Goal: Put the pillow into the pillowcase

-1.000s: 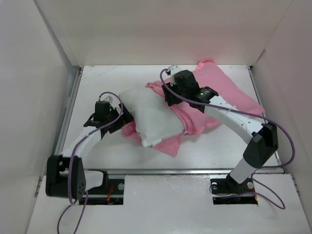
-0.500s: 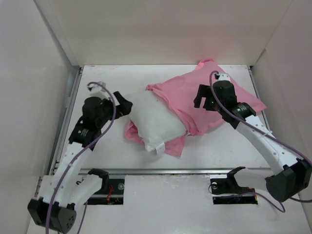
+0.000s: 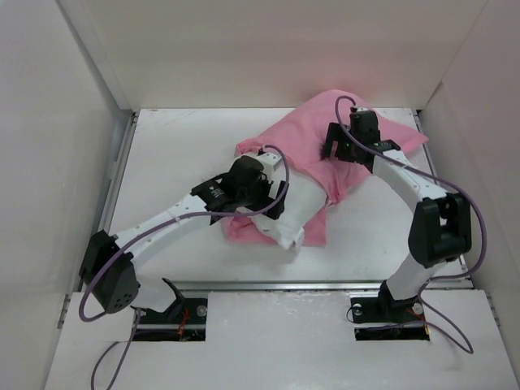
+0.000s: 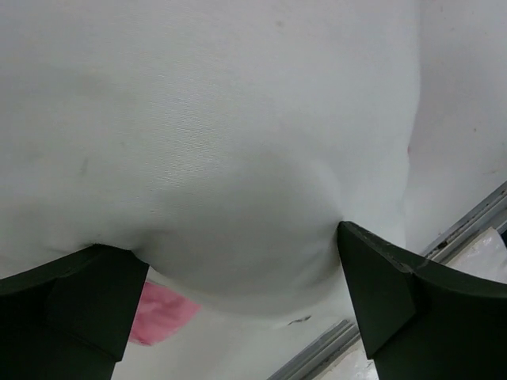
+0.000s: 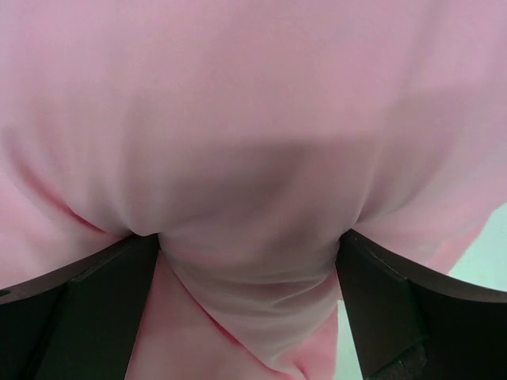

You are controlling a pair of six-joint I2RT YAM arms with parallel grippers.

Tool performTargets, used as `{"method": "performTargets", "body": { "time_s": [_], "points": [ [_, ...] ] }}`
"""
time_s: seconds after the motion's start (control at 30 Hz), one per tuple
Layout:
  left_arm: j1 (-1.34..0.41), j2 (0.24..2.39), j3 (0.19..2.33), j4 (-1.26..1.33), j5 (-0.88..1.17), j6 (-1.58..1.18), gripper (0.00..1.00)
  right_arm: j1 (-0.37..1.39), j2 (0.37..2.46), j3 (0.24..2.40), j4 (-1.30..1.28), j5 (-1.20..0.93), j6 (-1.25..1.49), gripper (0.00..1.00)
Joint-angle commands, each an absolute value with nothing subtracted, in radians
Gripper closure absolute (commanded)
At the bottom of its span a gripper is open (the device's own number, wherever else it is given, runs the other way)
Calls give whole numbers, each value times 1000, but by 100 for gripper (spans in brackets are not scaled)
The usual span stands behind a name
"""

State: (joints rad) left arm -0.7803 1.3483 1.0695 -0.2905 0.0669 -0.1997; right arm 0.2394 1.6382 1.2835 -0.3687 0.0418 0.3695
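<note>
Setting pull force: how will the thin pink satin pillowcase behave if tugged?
Likely floppy: the thin pink satin pillowcase creases and bulges between the fingers of the right gripper. Probably light, draping over the plump white pillow.

The left arm [image 3: 166,223] stretches low from its near-left base toward the middle of the desk, elbow near the base, wrist turned right. The left gripper [image 3: 272,203] has its fingers [image 4: 91,297] spread wide, tips pressed into the pillow [image 4: 238,134]. The right arm [image 3: 406,175] rises from its base, bends at the elbow and reaches toward the far side. The right gripper [image 3: 335,152] points down, its fingers [image 5: 384,305] wide apart, sunk in the pillowcase [image 5: 253,119].
</note>
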Motion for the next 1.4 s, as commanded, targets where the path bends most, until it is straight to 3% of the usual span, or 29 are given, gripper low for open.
{"method": "performTargets", "body": {
  "time_s": [0.0,0.13,0.3,0.5,0.67,0.83,0.87,1.13,1.23,1.27,1.37],
  "points": [
    [-821,1399,1170,-296,36,-117,0,242,1716,1442,-198,-84,282,5],
    [-870,1456,1287,-399,-98,-106,0,242,1726,1532,-273,-98,256,5],
    [-929,1451,1365,-413,-155,-57,0,242,1422,1234,-282,15,343,5],
    [-986,1555,1520,-417,-146,4,0,233,1117,876,-295,-57,508,5],
    [-1022,1664,1630,-517,-196,5,0,224,993,801,-354,33,561,5],
    [-1043,1652,1640,-517,-206,17,0,224,940,779,-446,156,598,9],
    [-1054,1663,1640,-517,-196,17,0,213,940,770,-446,156,598,14],
    [-1078,1831,1657,-505,-173,8,0,204,1057,689,-347,3,607,19],
    [-1078,1845,1644,-492,-210,-14,8,204,1097,646,-256,-35,598,21],
    [-1068,1873,1644,-492,-228,-26,25,204,1127,646,-209,-35,589,23],
    [-1042,1916,1669,-492,-238,-40,40,204,1181,646,-160,-44,577,25]
  ]
}}
